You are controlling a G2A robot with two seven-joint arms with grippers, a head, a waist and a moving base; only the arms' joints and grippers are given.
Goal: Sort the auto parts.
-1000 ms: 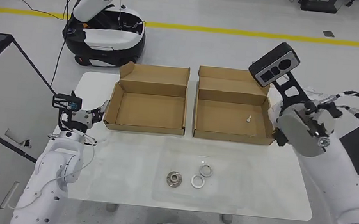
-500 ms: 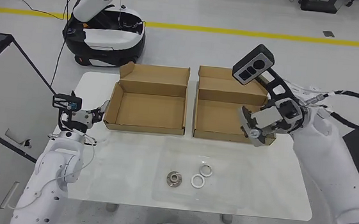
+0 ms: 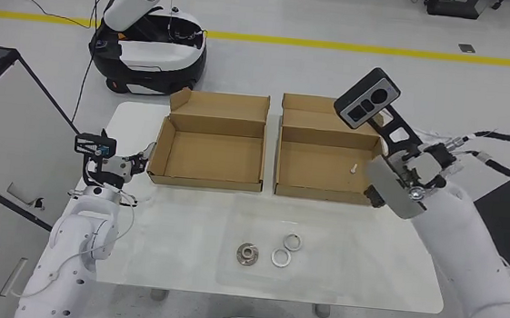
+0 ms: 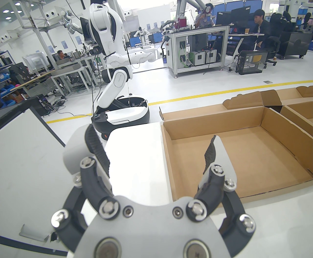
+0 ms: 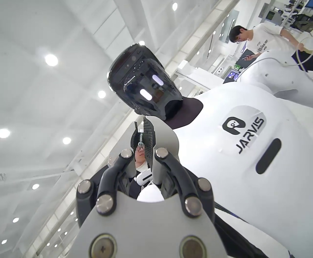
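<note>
Two open cardboard boxes stand side by side at the back of the table, the left box [image 3: 210, 155] [image 4: 244, 156] and the right box [image 3: 327, 170]. A small white part [image 3: 353, 168] lies in the right box. Near the front lie a metal hub [image 3: 247, 253] and two white rings [image 3: 280, 257] [image 3: 292, 242]. My left gripper [image 4: 151, 136] [image 3: 136, 161] is open and empty beside the left box's outer wall. My right arm [image 3: 403, 186] hovers at the right box's front right corner. Its gripper [image 5: 140, 127] points upward, shut on a small threaded metal part [image 5: 139, 140].
The white table [image 3: 184, 235] has free room along its front and left side. Another white robot on a dark base [image 3: 150, 54] [image 4: 117, 114] stands on the floor behind the table. A grey cabinet [image 3: 2, 128] is to the left.
The right arm swung in over the right box's front, then drew back to the right with its wrist turned upward. The left arm and the parts on the table stayed put.
</note>
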